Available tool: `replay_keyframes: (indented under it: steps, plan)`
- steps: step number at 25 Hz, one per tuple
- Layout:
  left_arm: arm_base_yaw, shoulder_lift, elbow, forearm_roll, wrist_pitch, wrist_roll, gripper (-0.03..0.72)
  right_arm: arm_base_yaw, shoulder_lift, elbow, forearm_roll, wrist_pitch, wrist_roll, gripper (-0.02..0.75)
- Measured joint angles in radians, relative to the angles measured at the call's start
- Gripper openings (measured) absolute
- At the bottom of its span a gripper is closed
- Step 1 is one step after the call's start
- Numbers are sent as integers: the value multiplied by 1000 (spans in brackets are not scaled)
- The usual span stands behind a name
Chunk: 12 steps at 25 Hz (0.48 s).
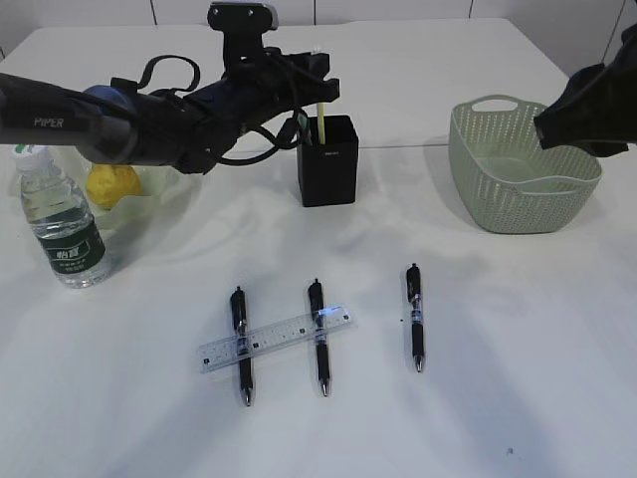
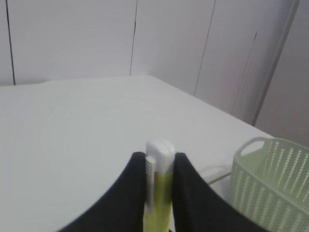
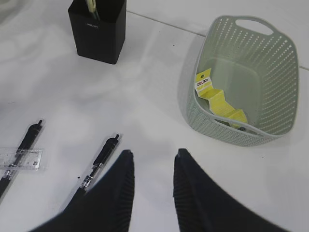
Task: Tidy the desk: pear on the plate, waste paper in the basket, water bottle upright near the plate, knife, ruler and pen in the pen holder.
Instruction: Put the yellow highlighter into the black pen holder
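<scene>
My left arm stretches across from the left, level above the table, and its gripper (image 1: 317,88) hangs right over the holder (image 1: 327,159). The jaws are clamped on the knife (image 2: 159,186), a yellow and white cutter whose lower end dips into the holder. My right arm is pulled back right of the holder, above the basket (image 1: 523,164); its gripper (image 3: 152,169) stands parted and holds nothing.

The paper (image 3: 217,99) lies inside the basket. In front of the holder three pens lie on the table, and the ruler (image 1: 276,341) rests across the two left ones (image 1: 242,344) (image 1: 318,334); the third (image 1: 415,317) lies apart to the right. Left of the holder, my arm covers only the back edge of the pear (image 1: 111,185) and the plate (image 1: 157,179) under it, so I can't make out all of the plate's rim. The bottle (image 1: 62,219) stands upright just beside them.
</scene>
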Motion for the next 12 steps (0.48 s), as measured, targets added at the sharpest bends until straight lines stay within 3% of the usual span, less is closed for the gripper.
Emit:
replay_keyframes:
  steps: [12]
  plan:
    - [0,5,0,4,36,0,85,0,0,0,-2,-3,0,242]
